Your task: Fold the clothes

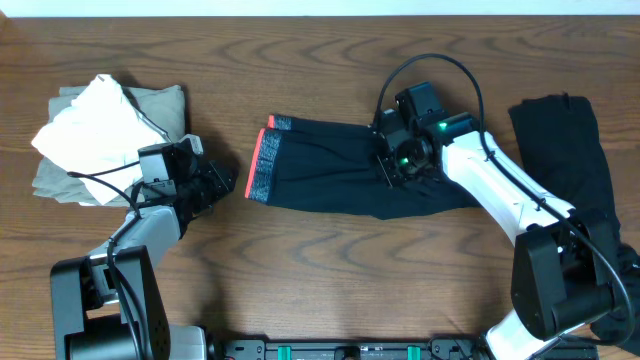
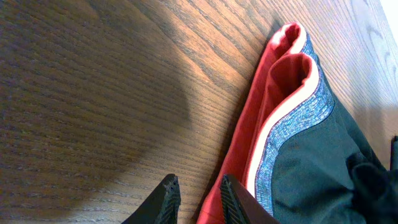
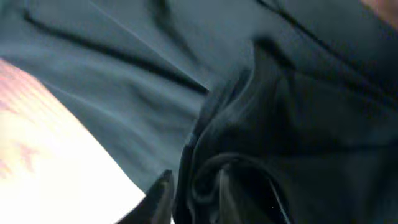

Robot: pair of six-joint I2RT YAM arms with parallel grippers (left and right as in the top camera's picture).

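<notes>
The clothes here are black pants (image 1: 330, 170), lying folded across the table's middle with the coral-red waistband (image 1: 262, 165) at their left end. My right gripper (image 1: 392, 170) is moving above the pants' right part. In the right wrist view it (image 3: 193, 183) stands slightly open, with a bunched fold of the black fabric (image 3: 124, 81) between its fingers. My left gripper (image 1: 225, 180) sits just left of the waistband. In the left wrist view it (image 2: 198, 186) is open over bare wood, and its right finger (image 2: 233, 196) lies at the edge of the red waistband (image 2: 273, 93).
A second plain black piece (image 1: 560, 140) lies at the far right beside the right arm. At the far left is a pile of white and khaki cloth (image 1: 100, 130). Bare wooden table (image 1: 330, 270) stretches in front of the pants.
</notes>
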